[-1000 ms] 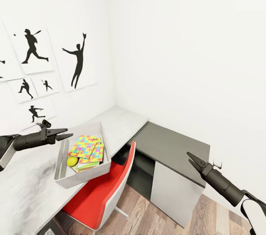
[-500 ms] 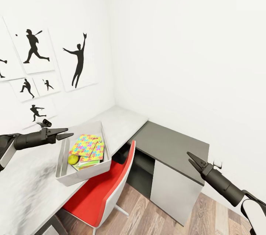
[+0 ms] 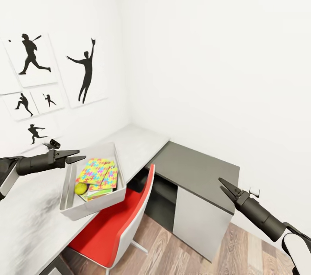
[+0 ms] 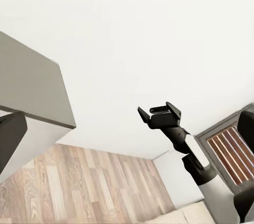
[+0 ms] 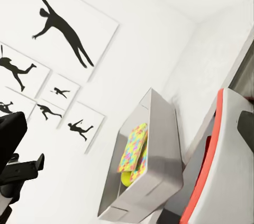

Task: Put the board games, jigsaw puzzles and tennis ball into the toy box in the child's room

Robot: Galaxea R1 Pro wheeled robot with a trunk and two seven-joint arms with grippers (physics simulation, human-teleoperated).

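Note:
The grey-white toy box (image 3: 71, 212) stands on the pale table (image 3: 138, 143), near its front edge. Inside it lie colourful jigsaw puzzles (image 3: 96, 170) and the yellow-green tennis ball (image 3: 80, 188). A flat green-and-red box edge (image 3: 98, 193) shows under the puzzles; I cannot tell whether it is a board game. My left gripper (image 3: 81, 155) hovers open and empty well away from the toy box, only overlapping its far left rim in the head view. Over the floor to the right of the dark side unit, my right gripper (image 3: 220, 183) is open and empty. The toy box (image 5: 159, 145) also appears in the right wrist view.
A red chair (image 3: 116, 223) is tucked under the table right below the toy box. The lower dark grey side unit (image 3: 194, 171) with its white panel (image 3: 196, 223) fills the corner. Silhouette pictures (image 3: 86, 71) hang on the left wall. Wood floor (image 3: 172, 249) lies between the unit and me.
The whole picture has shifted slightly left, so the camera moved. Both arms hold the same pose and both grippers stay open.

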